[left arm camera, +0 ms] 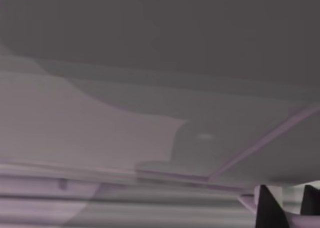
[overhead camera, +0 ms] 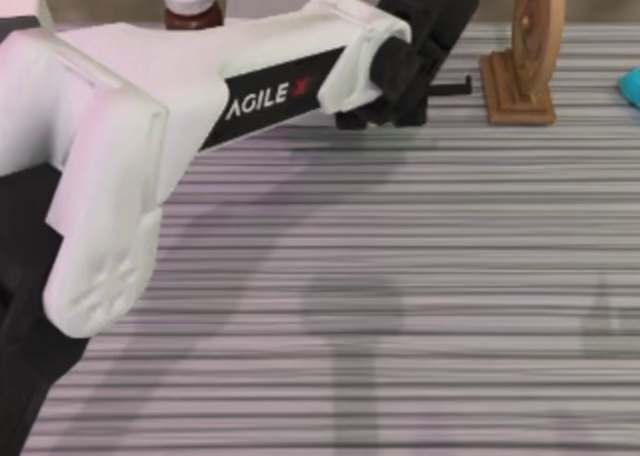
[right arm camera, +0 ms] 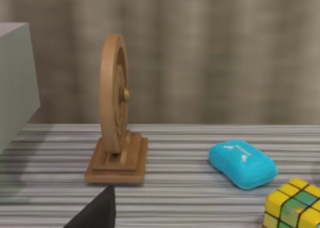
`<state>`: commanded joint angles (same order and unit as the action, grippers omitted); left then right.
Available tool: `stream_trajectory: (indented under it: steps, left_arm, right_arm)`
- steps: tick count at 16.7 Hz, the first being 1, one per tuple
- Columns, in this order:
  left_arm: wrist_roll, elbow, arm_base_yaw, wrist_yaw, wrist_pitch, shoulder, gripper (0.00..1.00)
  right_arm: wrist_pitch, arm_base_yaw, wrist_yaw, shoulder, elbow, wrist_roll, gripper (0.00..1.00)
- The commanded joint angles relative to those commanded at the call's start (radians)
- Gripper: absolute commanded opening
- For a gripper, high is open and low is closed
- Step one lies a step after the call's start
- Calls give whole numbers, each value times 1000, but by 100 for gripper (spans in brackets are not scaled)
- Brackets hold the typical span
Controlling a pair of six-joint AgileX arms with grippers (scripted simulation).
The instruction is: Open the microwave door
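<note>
Jaws of the left gripper point(overhead camera: 420, 68) sit at the far edge of the desk point(overhead camera: 400, 276), near the middle of the top view. Whether they are wide, narrow or clamped on anything cannot be told from any view. The white AgileX left arm point(overhead camera: 200, 96) stretches from the near left corner across to that spot and covers much of the left half of the scene.

The boxy light-grey microwave point(right arm camera: 15, 78) stands at the back of the desk, left of the wooden wheel on its stepped base point(overhead camera: 525, 66). From above it is almost wholly hidden behind the arm and gripper. The right wrist view catches only 1 grey corner of it. The left wrist view is filled by flat grey panels seen very close, with a thin pale seam running across them. Which of these panels is the microwave door cannot be told, nor whether it is open or closed.

A brown bottle with a white cap point(overhead camera: 192, 1) stands at the far edge, behind the left arm. The wooden wheel is upright, just beside the black gripper on its right but not touching it. Farther right lies a cyan rounded case point(right arm camera: 242, 163), and near it a multicoloured puzzle cube point(right arm camera: 295, 205), both flat on the grey striped desk.

The right arm is outside the top view. Only a dark sliver of the right gripper point(right arm camera: 97, 213) shows at the edge of its own wrist view, and the state of its jaws cannot be told.
</note>
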<state>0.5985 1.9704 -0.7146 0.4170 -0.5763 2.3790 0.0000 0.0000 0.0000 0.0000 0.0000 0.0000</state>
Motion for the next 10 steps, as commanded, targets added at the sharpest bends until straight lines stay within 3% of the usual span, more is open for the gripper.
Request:
stream_trajectory:
  steps: [10]
  left_arm:
    - [-56,-99,10,-26,63,-63,0]
  right_arm:
    - [0,0,0,0,0,0,100]
